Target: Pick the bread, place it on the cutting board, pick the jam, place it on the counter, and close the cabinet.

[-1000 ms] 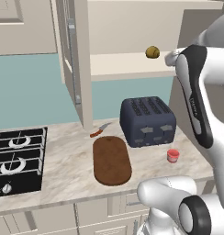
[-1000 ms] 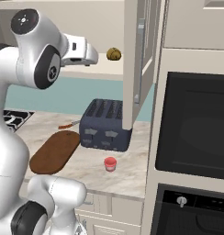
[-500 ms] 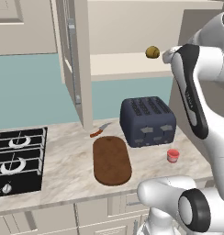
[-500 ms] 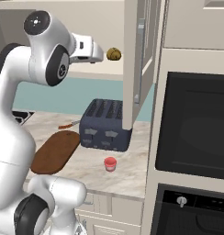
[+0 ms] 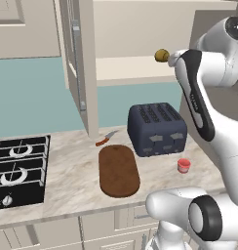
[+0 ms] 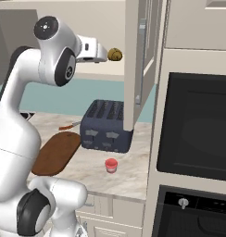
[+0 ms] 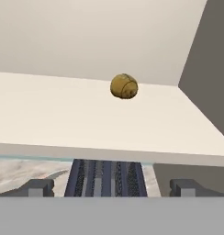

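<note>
On the pale shelf (image 5: 135,68) of the tall beige wall cupboard (image 5: 74,63), whose panelled doors stand open, sits the small round golden-brown bread roll (image 5: 161,55), near the shelf's right end. The pincer (image 7: 111,187) is level with the shelf's front edge, its two dark tips spread wide with nothing between them; in the hand view the roll (image 7: 124,86) lies ahead of it, further back on the shelf and apart from both tips. Below, on the beige marbled stone surface (image 5: 72,171), the dark brown oblong wooden cutting board (image 5: 118,170) lies in front of a dark blue toaster (image 5: 156,128), with a small red-handled knife (image 5: 106,138) just behind the board. The small squat red jam jar (image 5: 184,165) stands on the surface in front of the toaster's right side
</note>
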